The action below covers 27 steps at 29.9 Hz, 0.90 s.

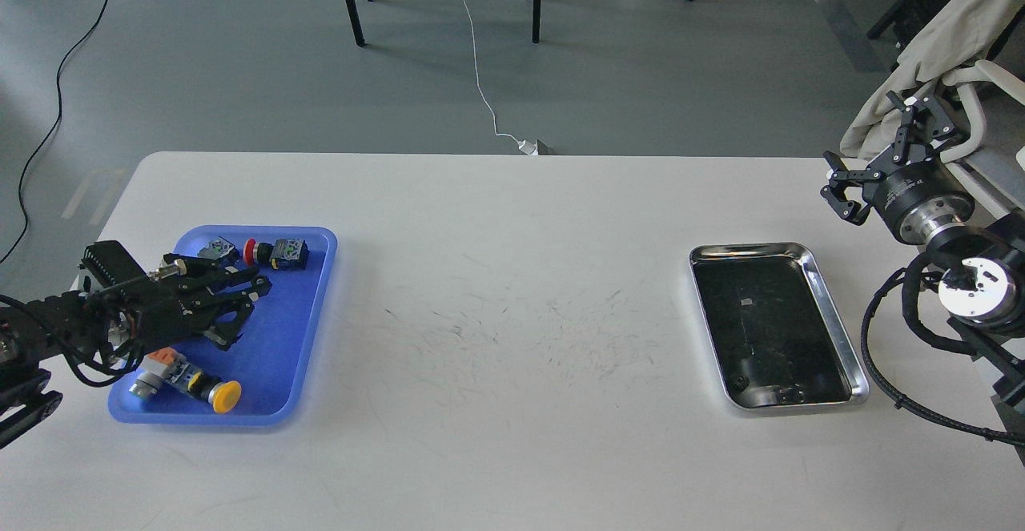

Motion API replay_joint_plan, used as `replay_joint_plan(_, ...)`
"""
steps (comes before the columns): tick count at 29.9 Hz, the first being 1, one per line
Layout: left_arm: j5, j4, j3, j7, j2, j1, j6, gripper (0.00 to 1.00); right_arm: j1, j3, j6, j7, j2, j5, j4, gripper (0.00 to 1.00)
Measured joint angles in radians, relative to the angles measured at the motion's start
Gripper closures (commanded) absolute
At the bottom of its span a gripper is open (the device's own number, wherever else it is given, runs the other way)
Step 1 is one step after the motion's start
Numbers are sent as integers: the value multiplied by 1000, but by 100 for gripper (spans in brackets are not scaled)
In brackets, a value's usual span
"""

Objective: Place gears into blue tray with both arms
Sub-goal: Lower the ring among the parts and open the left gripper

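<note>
A: Blue plastic, rounded corners, raised rim: the blue tray [308,291] lies on the left part of the white desk [512,291]. What does it hold?

B: Four push-button switches. A red-capped switch [272,252] and a small grey switch [218,251] lie near the far rim; a yellow-capped switch [192,383] lies near the near rim, its cap pointing right, beside an orange-topped one.

A: And the left arm?

B: It enters from the left edge, and the left claw [248,295] sits low over the middle of the blue tray, between the far switches and the yellow-capped one. Its fingers point right and stand slightly apart; nothing can be seen between them. Whether they touch the tray floor cannot be told.

A: Where are the gears?

B: Small dark round shapes, the gears [769,391], show at the near end of the steel tray [833,315], which lies on the right part of the desk, well apart from the blue tray. Against the dark inside of that tray their teeth and number cannot be made out. No gear can be made out in the blue tray.

A: The right arm?

B: It enters from the right edge. The right claw [873,150] is raised beyond the far right corner of the desk, clear of the steel tray, fingers spread wide apart and holding nothing.
</note>
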Motion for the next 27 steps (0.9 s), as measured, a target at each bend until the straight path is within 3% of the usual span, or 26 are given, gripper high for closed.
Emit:
replay_joint_plan(13,-28,1,21,0,3,1,0,71,1,-1,-1,0,1,0,0,1)
replay_joint_plan(27,-68,12,22,0,4,0,0,54,0,-1,-2,0,-1,-1,1,1)
